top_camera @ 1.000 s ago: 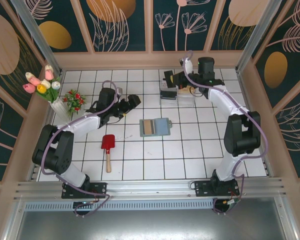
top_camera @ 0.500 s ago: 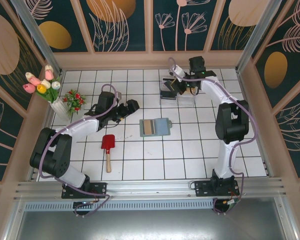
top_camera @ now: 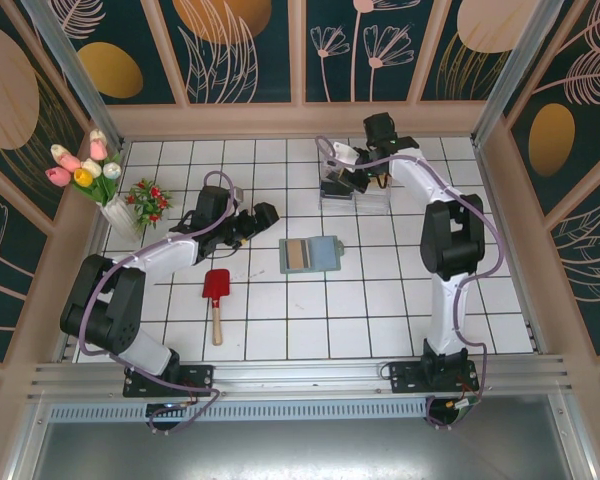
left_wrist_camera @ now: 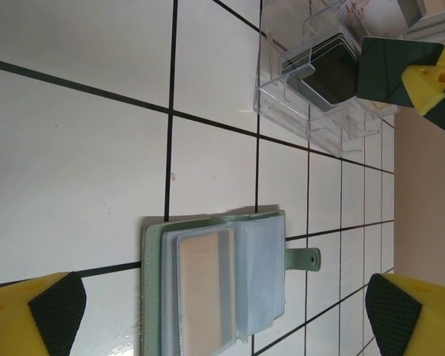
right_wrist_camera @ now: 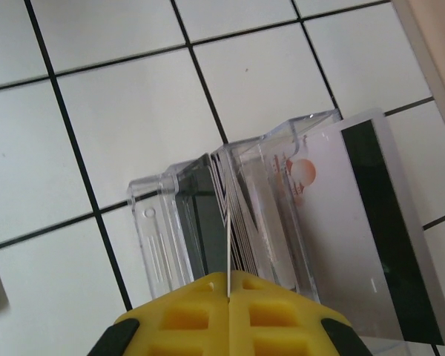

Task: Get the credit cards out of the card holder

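White tiled tabletop: the card holder (top_camera: 311, 253) is laid open centrally, a tan-gold credit card (left_wrist_camera: 206, 289) inside. Just beside it the left end effector (top_camera: 265, 213) is held open; the right end effector (right_wrist_camera: 228, 295) is clamped on a dark credit card (left_wrist_camera: 393, 70) over clear plastic boxes (top_camera: 355, 192).

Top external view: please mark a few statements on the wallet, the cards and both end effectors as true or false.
1. The wallet lies open on the tiles. True.
2. A tan card sits in one of its pockets. True.
3. The left end effector is shut on the wallet. False: it is open, left of the wallet and apart from it.
4. The right end effector is open above the wallet. False: it pinches a dark card over a clear box.
5. The red shovel lies left of the wallet. True.
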Controlling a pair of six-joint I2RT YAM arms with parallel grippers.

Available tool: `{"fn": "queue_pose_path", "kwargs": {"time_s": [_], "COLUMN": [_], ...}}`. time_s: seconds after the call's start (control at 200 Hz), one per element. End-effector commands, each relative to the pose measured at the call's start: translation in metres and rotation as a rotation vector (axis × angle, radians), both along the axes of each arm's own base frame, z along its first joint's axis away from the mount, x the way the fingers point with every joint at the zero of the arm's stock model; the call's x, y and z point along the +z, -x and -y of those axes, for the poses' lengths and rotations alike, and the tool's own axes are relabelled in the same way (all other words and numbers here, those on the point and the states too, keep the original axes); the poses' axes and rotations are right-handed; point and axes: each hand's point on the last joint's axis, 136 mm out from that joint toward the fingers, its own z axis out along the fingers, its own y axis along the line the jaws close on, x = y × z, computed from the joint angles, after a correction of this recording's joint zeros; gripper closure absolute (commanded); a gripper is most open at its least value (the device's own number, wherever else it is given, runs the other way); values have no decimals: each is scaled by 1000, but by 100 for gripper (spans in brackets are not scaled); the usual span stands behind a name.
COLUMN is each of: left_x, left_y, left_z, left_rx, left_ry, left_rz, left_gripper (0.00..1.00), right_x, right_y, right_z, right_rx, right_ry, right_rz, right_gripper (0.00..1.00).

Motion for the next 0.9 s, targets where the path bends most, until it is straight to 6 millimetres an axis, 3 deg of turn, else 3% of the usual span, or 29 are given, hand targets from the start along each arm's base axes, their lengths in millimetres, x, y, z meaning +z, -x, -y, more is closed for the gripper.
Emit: {"fn": "queue_pose_path", "kwargs": {"time_s": [0.0,0.31,0.54,0.896], "left_x": [-5,-9,-9,-12], "left_y": [2,6,12,15], "left_z": [3,3,5,3], "left_rx": [-15,-18,-29,-27], "left_ry": [22,27,48,45], "left_rz": [-32,-52,-59,-62], "left_gripper": [1,1,2,1], "right_x": [-3,-11,-18,-22], "right_y": [-5,-5,-7,-12], "right_z": [1,-3,-18,-15], "right_rx": [52,102,108,83], "right_ry": [81,128,151,201], "right_rz": [36,50,48,66], "right_gripper": [100,100,100,94]}}
